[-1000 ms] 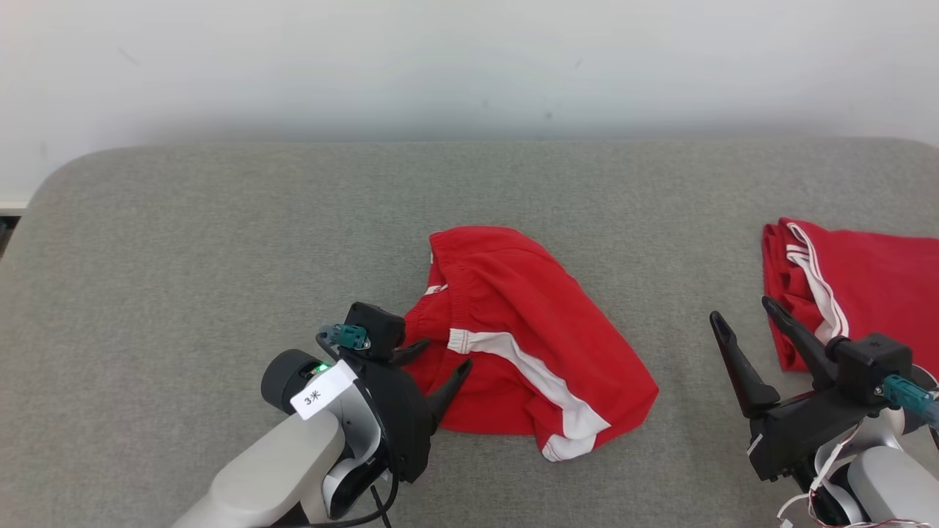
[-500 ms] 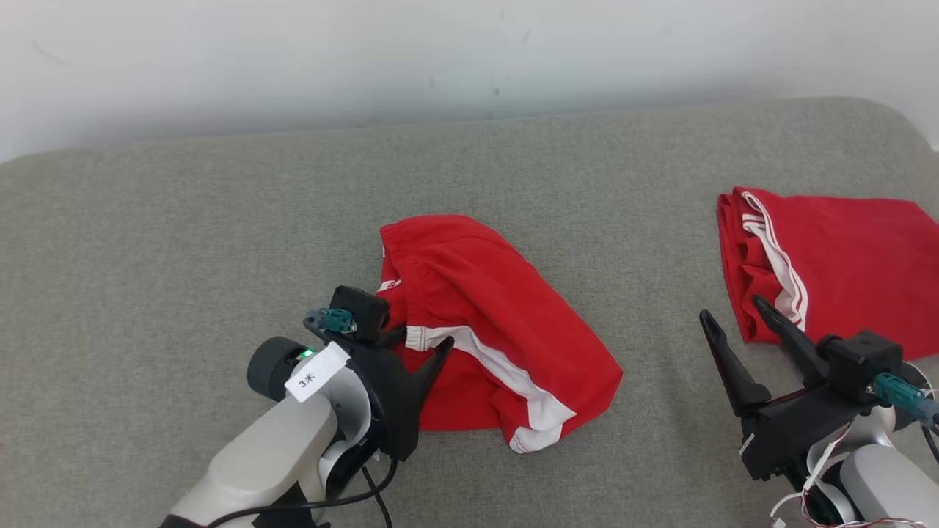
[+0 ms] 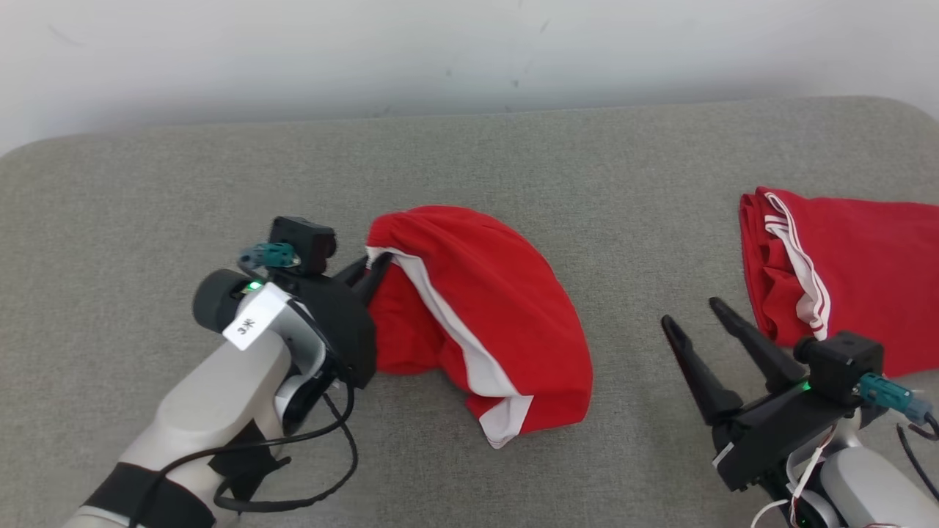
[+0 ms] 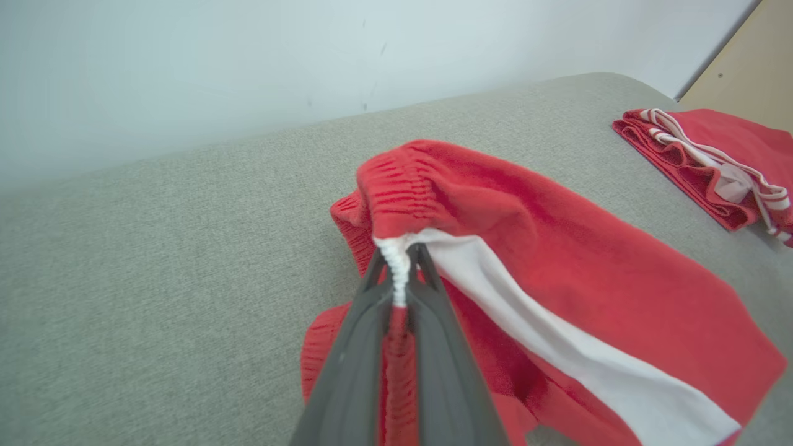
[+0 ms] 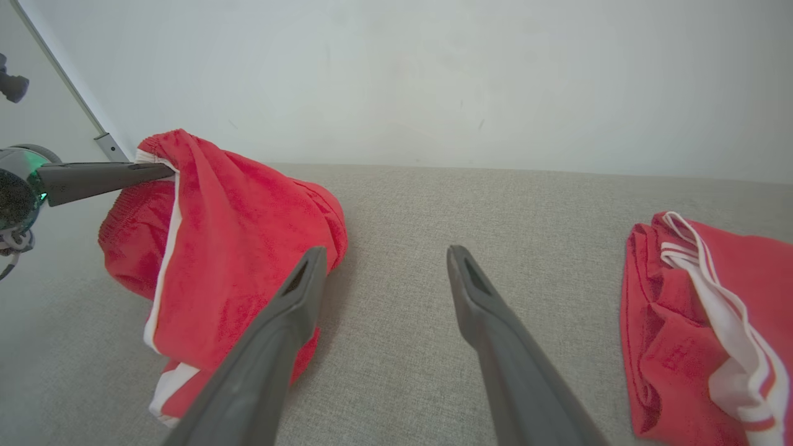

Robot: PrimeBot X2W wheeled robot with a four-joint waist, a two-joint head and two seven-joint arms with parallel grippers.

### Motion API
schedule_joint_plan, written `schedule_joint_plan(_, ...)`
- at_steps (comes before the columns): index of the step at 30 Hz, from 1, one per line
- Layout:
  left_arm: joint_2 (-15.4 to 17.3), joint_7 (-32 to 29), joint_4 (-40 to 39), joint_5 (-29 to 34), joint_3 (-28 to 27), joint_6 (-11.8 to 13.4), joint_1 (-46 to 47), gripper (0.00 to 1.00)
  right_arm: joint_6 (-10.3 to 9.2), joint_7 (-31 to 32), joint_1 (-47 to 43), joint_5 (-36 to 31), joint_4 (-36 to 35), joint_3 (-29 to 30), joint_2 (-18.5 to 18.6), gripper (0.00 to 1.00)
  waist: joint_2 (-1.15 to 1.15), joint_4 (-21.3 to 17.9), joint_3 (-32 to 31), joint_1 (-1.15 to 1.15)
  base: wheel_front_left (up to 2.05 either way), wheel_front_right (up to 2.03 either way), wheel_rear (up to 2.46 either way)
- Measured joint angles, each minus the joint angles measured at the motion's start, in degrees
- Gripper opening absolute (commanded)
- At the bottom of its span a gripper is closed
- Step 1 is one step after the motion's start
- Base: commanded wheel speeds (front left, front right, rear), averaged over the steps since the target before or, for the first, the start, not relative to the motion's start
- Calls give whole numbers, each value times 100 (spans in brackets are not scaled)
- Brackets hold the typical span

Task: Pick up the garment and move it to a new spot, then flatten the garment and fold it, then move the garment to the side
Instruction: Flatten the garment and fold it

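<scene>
The red cotton shorts with a white side stripe sat near the middle of the grey fabric-covered padded surface, heaped rather than spread out. The left gripper had its two dark fingers pinched together on the shorts' left edge, right where the white stripe meets the gathered elastic waistband. That spot was probably chosen because the doubled, stitched band is thicker and less likely to slip than a single layer of cloth.

The gripped edge stood raised off the surface. The rest of the cloth draped down and to the right from it, and the lower hem rested on the surface at the near side. Holding one high point like this would let the fabric hang free for carrying to a new spot, so the pick-up looked begun but not finished.

The right gripper hovered at the near right with its fingers spread wide and nothing between them, apart from both pieces of cloth. It seemed to be kept ready to take a second corner for flattening.

A second red garment with white trim lay folded at the far right, well apart from the shorts.
</scene>
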State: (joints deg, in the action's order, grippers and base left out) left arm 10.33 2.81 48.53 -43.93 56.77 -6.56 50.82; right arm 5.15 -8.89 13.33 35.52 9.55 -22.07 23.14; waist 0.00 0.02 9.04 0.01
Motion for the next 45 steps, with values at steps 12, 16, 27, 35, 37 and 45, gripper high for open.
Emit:
schedule_joint_plan(12,656,334,124,-244,-424,-3,42,0,141,454,-117,286,-193,-594,-231,100,0,178,-3,0,0,0,0)
schedule_joint_plan(16,755,337,229,-330,-423,-41,34,0,145,703,-110,391,-162,-867,-328,100,0,190,26,0,0,0,0)
schedule_joint_plan(27,571,388,237,-394,-366,-57,21,0,191,1256,37,560,298,-1457,-658,100,0,280,34,0,0,0,0)
schedule_joint_plan(35,538,388,236,-394,-267,-57,31,0,191,1400,163,746,862,-1545,-956,100,0,419,40,0,0,0,0)
schedule_joint_plan(37,533,405,237,-397,-260,-58,31,0,191,1411,209,748,985,-1603,-1036,100,0,451,42,0,0,0,0)
schedule_joint_plan(45,426,428,207,-412,-178,-58,50,0,192,1437,500,753,1491,-1703,-1244,100,0,573,54,0,0,0,0)
